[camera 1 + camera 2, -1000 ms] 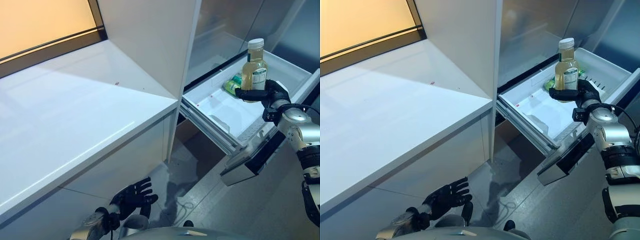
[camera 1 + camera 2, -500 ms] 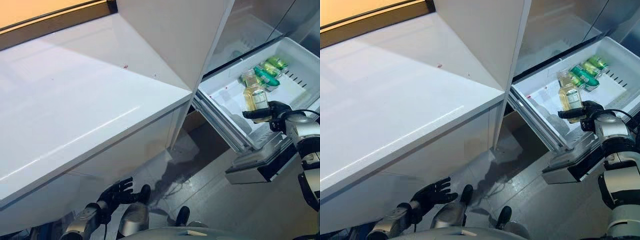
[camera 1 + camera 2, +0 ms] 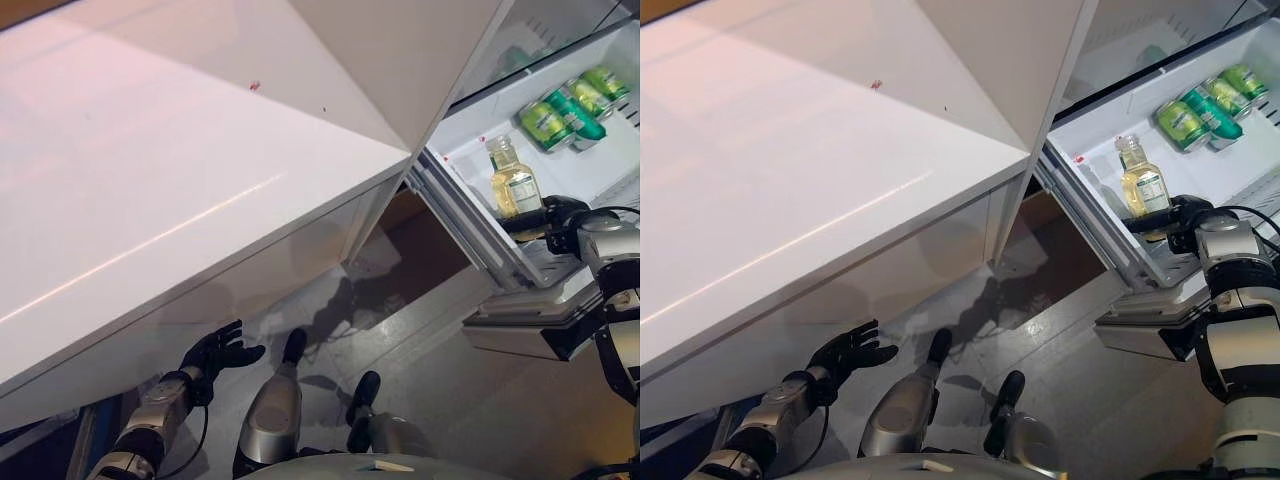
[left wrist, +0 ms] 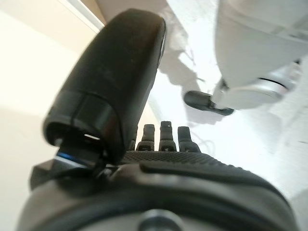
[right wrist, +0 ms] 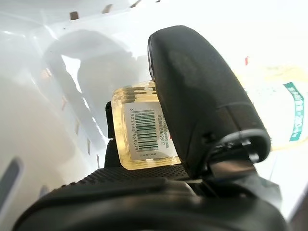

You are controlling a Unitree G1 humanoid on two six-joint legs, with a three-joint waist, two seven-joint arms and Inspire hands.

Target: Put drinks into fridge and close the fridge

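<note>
A clear bottle of yellow drink (image 3: 514, 183) with a pale cap is tipped over, nearly lying down, inside the white pull-out fridge drawer (image 3: 462, 148). My right hand (image 3: 556, 216) is shut on its lower part, thumb (image 5: 202, 91) across the labelled side (image 5: 144, 127). Four green cans (image 3: 566, 101) lie at the drawer's far end. My left hand (image 3: 213, 353) hangs low beside the white counter front, fingers spread and holding nothing; the left wrist view shows its fingers (image 4: 161, 137) straight.
A broad white counter (image 3: 180, 160) fills the left, its edge close to the drawer's near corner. The fridge cabinet wall (image 3: 420, 50) rises above the drawer. Grey floor (image 3: 420, 340) lies below the drawer front panel (image 3: 530, 330).
The bottle has come down from above the drawer to inside it, still held by my right hand. The camera has tilted downward and shifted the whole scene. My left hand stays low and open.
</note>
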